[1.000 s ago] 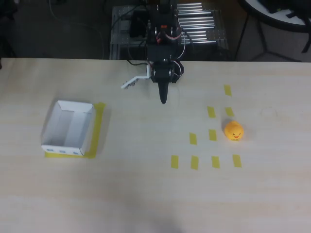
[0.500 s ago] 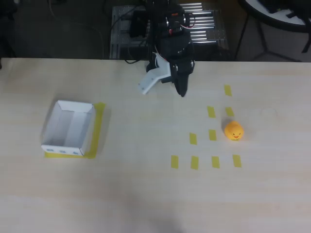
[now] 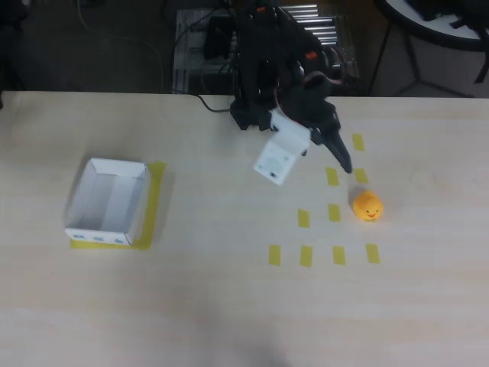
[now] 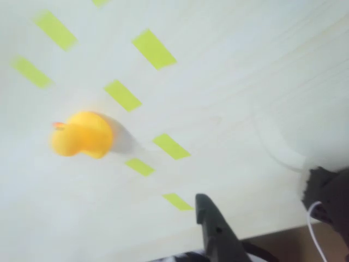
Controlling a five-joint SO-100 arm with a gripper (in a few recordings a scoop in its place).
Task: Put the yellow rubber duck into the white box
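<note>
Table (image 3: 229, 306) spanned the overhead view. White box (image 3: 107, 201) sat at left on yellow tape, well apart from the gripper (image 3: 313, 164), whose jaws were spread: dark finger vs. dark finger, nothing between. Yellow rubber duck (image 3: 367, 206) lay at right among tape strips (image 3: 334, 212), just below the dark fingertip. Wrist view added the duck's (image 4: 82, 135) side profile w/ shadow, blurred.

Overhead view: even, soft light on the table (image 3: 229, 306), surroundings behind my arm dim. Wrist view: overexposed, motion-blurred; the yellow rubber duck (image 4: 82, 135) ahead of my finger casts a faint shadow.
</note>
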